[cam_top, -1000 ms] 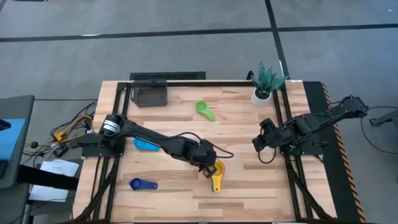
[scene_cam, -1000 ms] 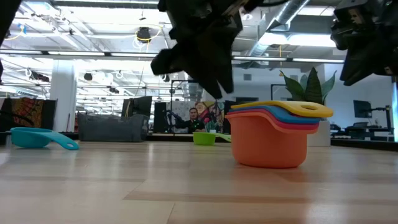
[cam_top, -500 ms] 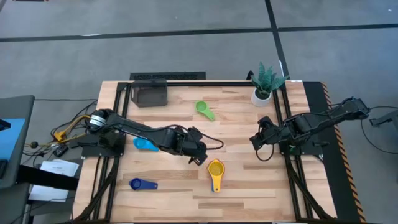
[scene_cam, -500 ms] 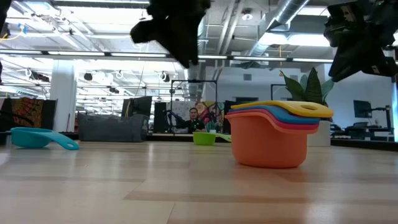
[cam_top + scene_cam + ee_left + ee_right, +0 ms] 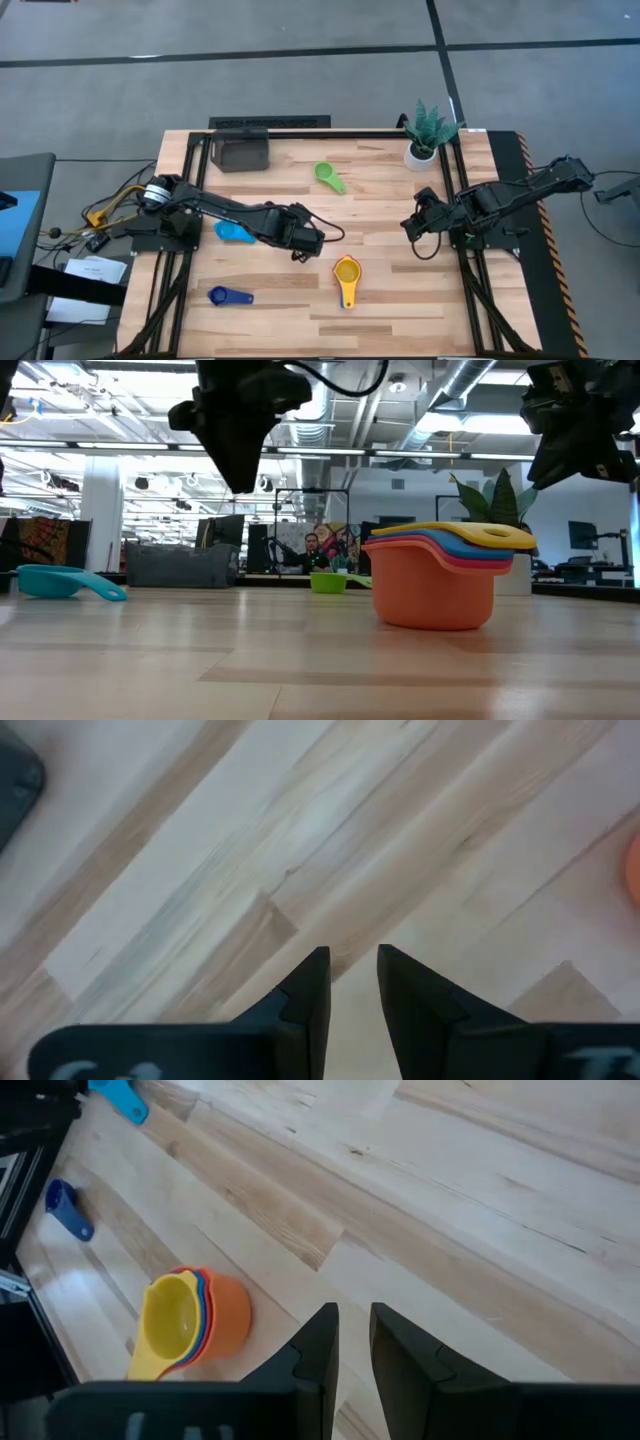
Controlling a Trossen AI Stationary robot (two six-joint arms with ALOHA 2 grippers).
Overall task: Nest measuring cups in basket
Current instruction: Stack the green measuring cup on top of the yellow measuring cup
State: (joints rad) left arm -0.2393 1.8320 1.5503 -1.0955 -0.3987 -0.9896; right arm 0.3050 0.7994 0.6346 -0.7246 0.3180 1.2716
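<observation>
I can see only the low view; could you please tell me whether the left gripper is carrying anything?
Observer: No. Its wrist view shows the left gripper with fingers slightly apart and only bare table between them.
Operator: Thank you. Are any cups outside my picture?
Observer: Yes, a dark blue cup lies alone on the left arm's side.
Operator: Which cup tops the stack?
Observer: From above, the stack shows a yellow cup innermost.

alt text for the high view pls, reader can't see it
Overhead view of a wooden table: the left gripper hangs empty left of a nested cup stack, yellow on top. Green, light blue and dark blue cups lie loose; the grey basket sits far left, the right gripper waits at right.
</observation>
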